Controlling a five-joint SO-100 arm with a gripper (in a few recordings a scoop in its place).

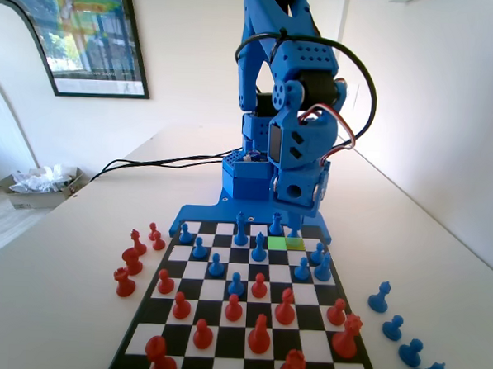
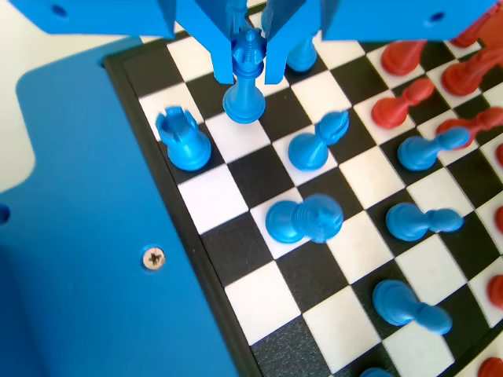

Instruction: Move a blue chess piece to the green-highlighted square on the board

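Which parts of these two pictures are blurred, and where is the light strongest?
Fixed view: bright light washes out the far wall; the board stays fairly sharp. Wrist view: the gripper around the blue chess piece is soft, and a nearer blue pawn is smeared.

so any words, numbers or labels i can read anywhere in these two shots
None can be read.
Framed poster on the wall, fixed view: a colourful picture, any print too small and blurred to read.
The board: no letters or numbers visible along its edge.
Blue arm and gripper: no markings visible.
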